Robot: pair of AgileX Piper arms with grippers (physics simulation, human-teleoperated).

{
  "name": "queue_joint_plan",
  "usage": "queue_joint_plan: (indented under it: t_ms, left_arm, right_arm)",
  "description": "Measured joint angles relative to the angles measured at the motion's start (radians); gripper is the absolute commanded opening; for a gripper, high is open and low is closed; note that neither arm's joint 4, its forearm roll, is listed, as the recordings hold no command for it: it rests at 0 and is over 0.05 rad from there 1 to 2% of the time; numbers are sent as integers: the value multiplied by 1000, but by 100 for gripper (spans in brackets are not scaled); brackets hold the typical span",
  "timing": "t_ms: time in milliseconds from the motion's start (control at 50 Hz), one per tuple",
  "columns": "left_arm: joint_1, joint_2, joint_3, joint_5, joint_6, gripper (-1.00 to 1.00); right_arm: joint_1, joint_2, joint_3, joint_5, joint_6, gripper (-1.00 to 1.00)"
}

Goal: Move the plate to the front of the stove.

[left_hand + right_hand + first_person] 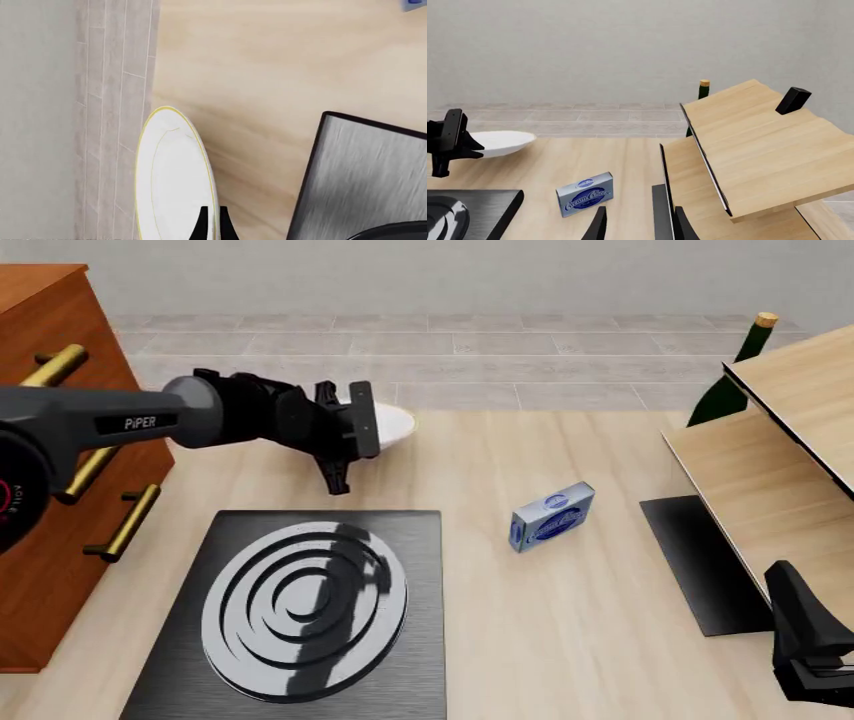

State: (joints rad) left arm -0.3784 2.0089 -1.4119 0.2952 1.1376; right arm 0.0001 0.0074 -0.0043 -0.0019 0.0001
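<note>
Beyond the stove (304, 612), left tool (350, 432) clamping the plate (388, 426) (rim pinched), lifted.

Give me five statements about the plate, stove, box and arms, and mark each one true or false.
1. The left gripper holds the plate by its rim. True.
2. The plate lies flat on the stove. False: it is held in the air beyond the stove.
3. The blue box sits on the stove. False: it stands on the table to the stove's right.
4. The right gripper holds nothing. True.
5. A green bottle stands behind the wooden shelf. True.
</note>
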Motion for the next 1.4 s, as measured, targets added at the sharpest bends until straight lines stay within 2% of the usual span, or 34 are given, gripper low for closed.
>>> queue_joint_plan:
  t_ms: [1400]
  left_arm:
    - [-28, 49, 7, -36, -68, -100]
  right_arm:
    - [0, 0, 0, 0, 0, 100]
